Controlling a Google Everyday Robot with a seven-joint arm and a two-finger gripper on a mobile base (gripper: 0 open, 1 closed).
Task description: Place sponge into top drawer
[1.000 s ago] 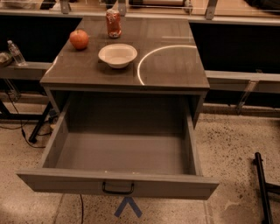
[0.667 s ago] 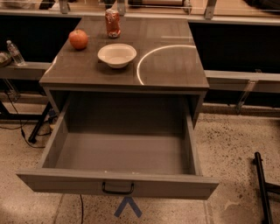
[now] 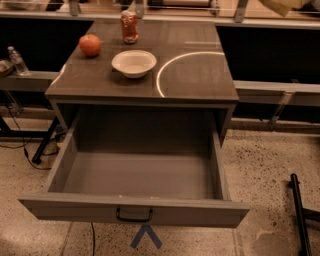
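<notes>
The top drawer [image 3: 75,210] of the grey-brown cabinet [image 3: 195,75] is pulled fully open towards me. Its black pull handle [image 3: 134,215] sits in the middle of the front panel. The drawer floor [image 3: 140,175] is bare; nothing lies in it. The sponge is out of view. The gripper is out of view. A pale tan shape [image 3: 287,5] pokes in at the top right edge; I cannot tell what it is.
On the cabinet top stand a red-orange fruit [image 3: 90,45], a white bowl [image 3: 133,63] and a red can [image 3: 129,26]. A water bottle [image 3: 17,60] stands on a ledge at the left. A black pole [image 3: 300,215] lies on the speckled floor at the right.
The drawer and the things on the cabinet have not moved. A pale tan shape now shows at the top right edge.
</notes>
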